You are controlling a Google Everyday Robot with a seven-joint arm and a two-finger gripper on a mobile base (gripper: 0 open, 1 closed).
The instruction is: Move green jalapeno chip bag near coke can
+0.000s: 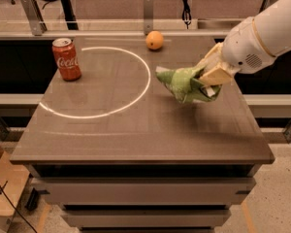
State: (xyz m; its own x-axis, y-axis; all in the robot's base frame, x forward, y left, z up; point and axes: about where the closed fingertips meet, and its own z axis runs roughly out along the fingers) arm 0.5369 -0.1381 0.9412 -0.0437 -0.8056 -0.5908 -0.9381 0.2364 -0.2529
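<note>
A light green crinkly foil chip bag [182,84], crumpled, is held at the right of the smooth brown counter [136,135], its right end clamped between the closed tan fingers [216,74] of the hand [208,80]. Its long axis is laid roughly left to right, the narrow pale end pointed left. A red cylindrical coke can [67,58] with a silver top is stood upright at the far left, well apart from it, and a round orange fruit [154,40] is seen at the far edge.
</note>
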